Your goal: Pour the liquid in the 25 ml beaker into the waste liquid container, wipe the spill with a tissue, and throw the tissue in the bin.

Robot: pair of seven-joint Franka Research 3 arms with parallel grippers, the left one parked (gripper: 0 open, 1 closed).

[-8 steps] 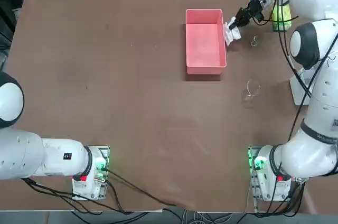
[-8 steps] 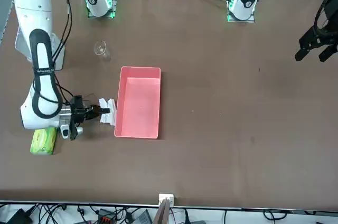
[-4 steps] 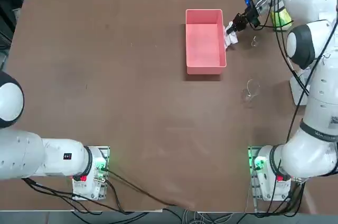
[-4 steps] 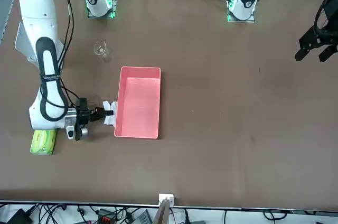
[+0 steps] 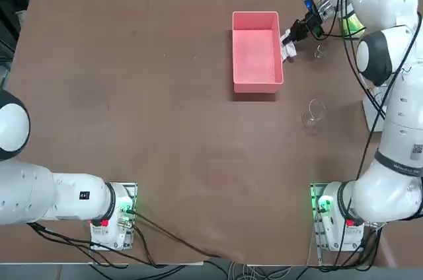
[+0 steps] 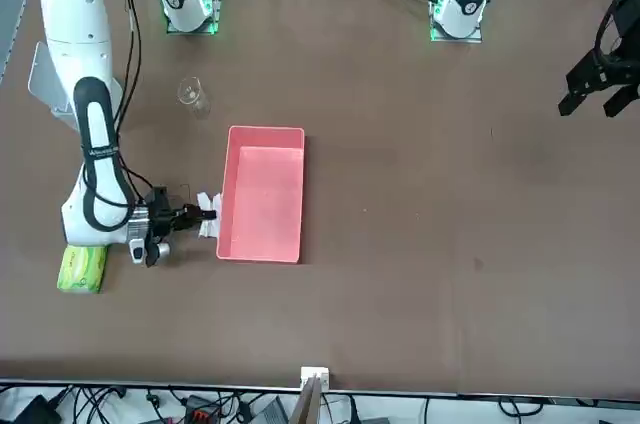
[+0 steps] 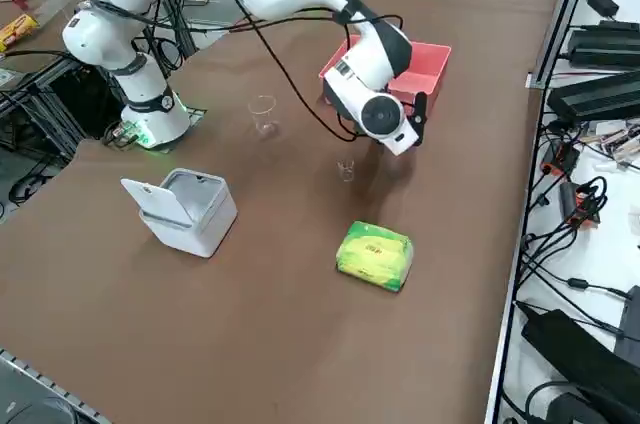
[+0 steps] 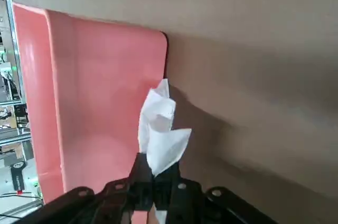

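The tissue (image 8: 161, 129) is a small white crumpled wad, pinched at its lower end in the right gripper (image 8: 156, 179), whose two fingers are clamped tight on it so the rest sticks out in a couple of loose folds. It hangs low over the brown table (image 5: 165, 128), right alongside the outer wall of the waste liquid container (image 5: 256, 52), the pink low-walled tray; from the wrist view the paper seems to brush or nearly brush that wall, though I cannot tell whether it touches the tabletop. Just beside the gripper, on the side away from the tray, stands the 25 ml beaker (image 5: 318, 51), tiny and clear and hard to make out, upright on the table. To me this is the wiping step: the pouring looks done, and the tissue is being worked over the strip of table between tray and beaker, where I see no obvious wet patch. The next move calls for pressing the wad down and dragging it over that strip without knocking the little beaker, then carrying it well across to the bin (image 7: 185, 209), the grey-white box with its lid up. The green tissue pack (image 7: 375, 255) lies nearby, and a larger beaker (image 5: 313, 113) stands apart, nearer the arm's base.
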